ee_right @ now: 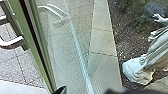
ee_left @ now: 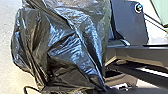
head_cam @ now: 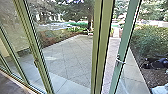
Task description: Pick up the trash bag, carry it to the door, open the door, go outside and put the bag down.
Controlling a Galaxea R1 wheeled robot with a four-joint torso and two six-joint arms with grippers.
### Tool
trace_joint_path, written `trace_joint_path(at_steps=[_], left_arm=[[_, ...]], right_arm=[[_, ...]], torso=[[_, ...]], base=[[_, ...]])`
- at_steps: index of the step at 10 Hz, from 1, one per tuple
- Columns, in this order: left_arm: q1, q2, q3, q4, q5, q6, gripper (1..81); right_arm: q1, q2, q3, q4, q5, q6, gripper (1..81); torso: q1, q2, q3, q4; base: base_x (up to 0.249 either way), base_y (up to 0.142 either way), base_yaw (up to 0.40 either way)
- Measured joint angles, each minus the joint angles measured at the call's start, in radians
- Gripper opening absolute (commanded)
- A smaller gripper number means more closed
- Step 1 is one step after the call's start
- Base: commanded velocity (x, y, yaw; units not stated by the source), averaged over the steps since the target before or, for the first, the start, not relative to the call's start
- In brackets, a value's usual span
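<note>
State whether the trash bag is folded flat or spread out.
Spread out: in the left wrist view the black trash bag bulges wide, its shiny plastic loosely creased.

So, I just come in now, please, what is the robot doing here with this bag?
The robot seems to be carrying a shiny black plastic trash bag, which shows close to its left wrist camera; the grip itself I cannot make out. It faces tall glass doors with green frames, and a bent metal handle is near its right wrist camera. Beyond the glass lies a grey paved yard, where the bag should go.
</note>
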Motion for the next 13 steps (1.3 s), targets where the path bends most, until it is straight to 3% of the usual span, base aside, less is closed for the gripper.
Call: trace_joint_path(at_steps=[6, 13], left_arm=[[0.000, 0.002, 0.000, 0.000, 0.000, 0.000, 1.0], [0.000, 0.003, 0.000, 0.000, 0.000, 0.000, 1.0]], right_arm=[[0.000, -0.015, -0.050, -0.053, 0.010, -0.070, 81.1], [-0.003, -0.023, -0.066, -0.106, 0.012, -0.074, 81.1]], torso=[[0.000, 0.000, 0.000, 0.000], [0.000, 0.000, 0.000, 0.000]], base=[[0.000, 0.000, 0.000], [0.000, 0.000, 0.000]])
